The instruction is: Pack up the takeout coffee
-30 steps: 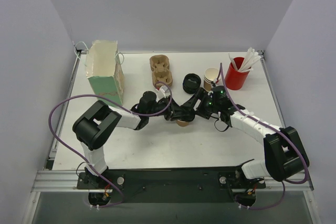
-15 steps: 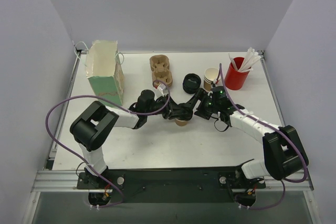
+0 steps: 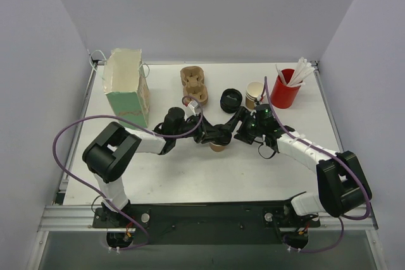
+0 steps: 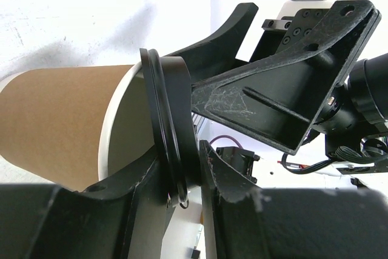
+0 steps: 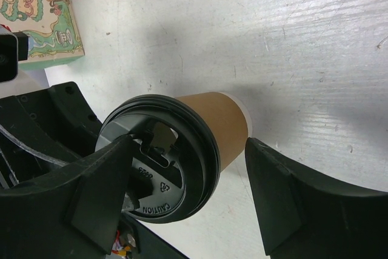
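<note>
The takeout coffee [image 3: 219,147] is a brown paper cup [image 5: 212,122] with a black lid [image 5: 154,162], at the table's middle between both grippers. My left gripper [image 3: 212,136] is shut on the lid's rim [image 4: 173,119], pinched between its two fingers [image 4: 183,153]. In the left wrist view the lid sits askew on the cup [image 4: 60,125], with the pale inside of the cup showing. My right gripper [image 3: 233,129] stands open around the cup [image 5: 188,144]. One finger overlaps the lid and the other finger [image 5: 285,192] is clear of the cup's base.
A green patterned paper bag [image 3: 126,86] stands open at the back left. Behind the grippers are a cardboard cup carrier [image 3: 193,85], a stack of black lids [image 3: 231,100], lidless tan cups [image 3: 255,93] and a red cup with white sticks [image 3: 286,88].
My left arm has drawn slightly to the left, and the cup has shifted a little with it. The right jaws have narrowed slightly around the cup.
</note>
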{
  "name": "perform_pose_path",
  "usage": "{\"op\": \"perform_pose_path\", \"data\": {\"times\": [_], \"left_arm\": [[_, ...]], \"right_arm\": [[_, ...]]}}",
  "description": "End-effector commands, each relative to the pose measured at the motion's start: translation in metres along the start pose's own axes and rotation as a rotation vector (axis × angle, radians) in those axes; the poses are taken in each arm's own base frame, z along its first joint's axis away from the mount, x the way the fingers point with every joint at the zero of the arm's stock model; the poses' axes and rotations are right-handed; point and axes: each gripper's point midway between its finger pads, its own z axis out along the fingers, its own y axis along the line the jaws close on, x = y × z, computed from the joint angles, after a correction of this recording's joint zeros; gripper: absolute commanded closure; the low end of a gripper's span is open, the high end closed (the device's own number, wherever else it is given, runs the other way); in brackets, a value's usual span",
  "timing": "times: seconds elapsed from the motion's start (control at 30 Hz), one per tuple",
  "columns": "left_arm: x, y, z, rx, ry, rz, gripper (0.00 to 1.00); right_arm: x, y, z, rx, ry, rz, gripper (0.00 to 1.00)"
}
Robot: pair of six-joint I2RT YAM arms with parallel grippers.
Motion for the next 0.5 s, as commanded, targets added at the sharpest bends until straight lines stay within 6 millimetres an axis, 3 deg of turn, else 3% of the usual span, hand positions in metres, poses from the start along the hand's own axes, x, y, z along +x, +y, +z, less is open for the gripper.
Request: {"op": "perform_pose_path", "data": {"times": [0.0, 0.47], "left_arm": [[-0.0014, -0.0190, -0.0103, 0.048, -0.002, 0.060, 0.65], [-0.0050, -0.0179, -0.0180, 0.041, -0.013, 0.066, 0.61]], "right_arm": [[-0.0094, 0.0102, 0.0011, -0.011, -0.022, -0.031, 0.31], [-0.0094, 0.0088, 0.0023, -0.005, -0.022, -0.033, 0.32]]}}
